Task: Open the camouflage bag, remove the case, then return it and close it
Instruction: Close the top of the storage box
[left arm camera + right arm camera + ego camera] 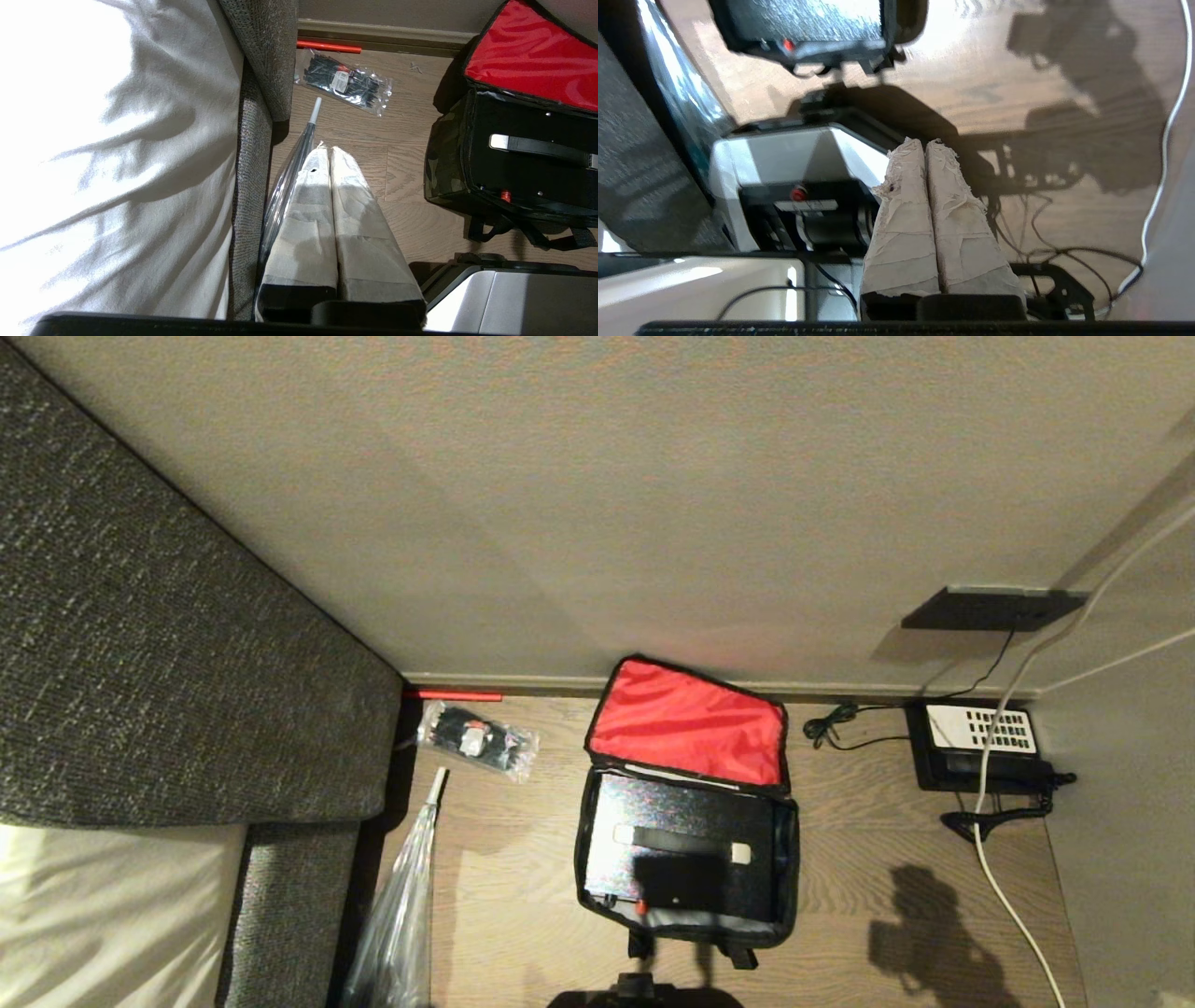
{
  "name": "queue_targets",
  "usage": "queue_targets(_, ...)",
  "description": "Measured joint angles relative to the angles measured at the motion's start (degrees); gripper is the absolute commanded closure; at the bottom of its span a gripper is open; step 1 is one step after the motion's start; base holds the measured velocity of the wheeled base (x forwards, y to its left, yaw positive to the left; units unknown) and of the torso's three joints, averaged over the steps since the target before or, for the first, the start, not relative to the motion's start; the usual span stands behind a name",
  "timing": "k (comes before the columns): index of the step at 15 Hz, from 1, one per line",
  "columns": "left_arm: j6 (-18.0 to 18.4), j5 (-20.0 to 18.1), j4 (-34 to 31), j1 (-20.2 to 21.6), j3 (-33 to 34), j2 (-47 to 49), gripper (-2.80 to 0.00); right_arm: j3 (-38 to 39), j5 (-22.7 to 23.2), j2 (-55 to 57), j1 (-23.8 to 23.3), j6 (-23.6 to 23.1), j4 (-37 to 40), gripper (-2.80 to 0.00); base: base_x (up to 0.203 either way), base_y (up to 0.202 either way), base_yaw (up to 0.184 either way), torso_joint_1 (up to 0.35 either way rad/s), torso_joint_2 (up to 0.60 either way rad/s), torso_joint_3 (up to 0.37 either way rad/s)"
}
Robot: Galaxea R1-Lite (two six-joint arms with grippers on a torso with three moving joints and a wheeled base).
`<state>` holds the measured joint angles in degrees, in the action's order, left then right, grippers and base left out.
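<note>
Camouflage bag (688,821) sits on wooden floor (859,868) by the wall, red-lined lid (688,721) flipped up, dark case (686,863) inside. Right tool (925,145) pressed together, empty, over robot base. Left tool (330,151) likewise pressed together, parked beside bed (117,154).

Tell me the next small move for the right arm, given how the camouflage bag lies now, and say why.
Probably bring the right gripper toward the boxy green camouflage fabric bag and open its fingers. The bag's red-lined lid already stands open against the wall, and the dark speckled case with its black handle lies inside, untouched. The gripper is shut, empty, and off the bag.
</note>
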<state>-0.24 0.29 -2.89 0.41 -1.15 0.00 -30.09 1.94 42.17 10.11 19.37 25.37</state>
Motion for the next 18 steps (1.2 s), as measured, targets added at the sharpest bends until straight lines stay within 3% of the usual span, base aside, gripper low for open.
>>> queue_targets(8, -0.07, -0.02, 0.02, 0.0, 0.0, 0.0, 0.0, -1.08, 1.64, 5.04, 0.0, 0.13, -1.32, 0.0, 0.0, 0.0, 0.0, 0.0, 0.0, -0.007)
queue_targets(18, 0.17, 0.12, -0.06, 0.0, -0.09, 0.0, 0.0, -0.04, 1.62, 5.04, 0.0, 0.13, -1.3, 0.0, 0.0, 0.0, 0.0, 0.002, 0.0, -0.179)
